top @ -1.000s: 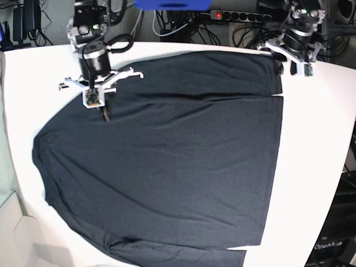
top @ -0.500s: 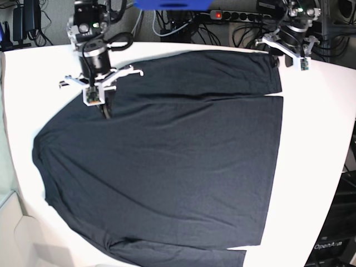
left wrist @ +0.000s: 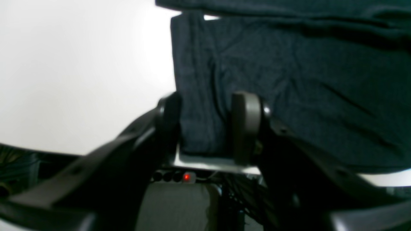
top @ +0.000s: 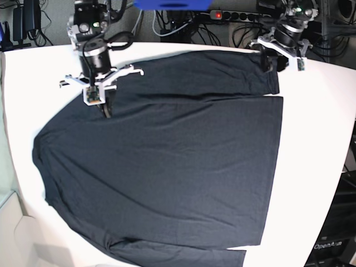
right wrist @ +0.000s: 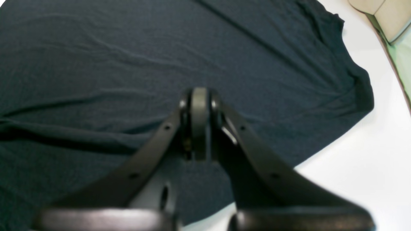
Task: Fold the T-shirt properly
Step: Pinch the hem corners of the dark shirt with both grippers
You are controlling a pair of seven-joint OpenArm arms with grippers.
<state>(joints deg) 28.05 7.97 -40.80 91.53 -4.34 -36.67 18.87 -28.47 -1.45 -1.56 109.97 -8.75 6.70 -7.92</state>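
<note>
The black T-shirt (top: 167,167) lies spread flat on the white table (top: 317,139), one long sleeve folded across its far side. My left gripper (top: 273,62) hovers open over that sleeve's end at the far right. In the left wrist view its fingers (left wrist: 245,125) stand apart with the sleeve cloth (left wrist: 305,80) showing between them. My right gripper (top: 105,113) is shut, its tip held above the shirt near the far left shoulder. The right wrist view shows the shut gripper (right wrist: 199,122) over wrinkled cloth (right wrist: 96,64); I cannot tell if cloth is pinched.
A power strip with a red light (top: 218,15) and cables sit behind the table's far edge, with a blue object (top: 172,4) above. A pale beige and green surface (right wrist: 385,16) lies off the table's left side. Bare white table (left wrist: 80,64) borders the sleeve end.
My left arm has shifted left and back in the base view, coming over the sleeve's end. The right arm and the shirt have stayed put.
</note>
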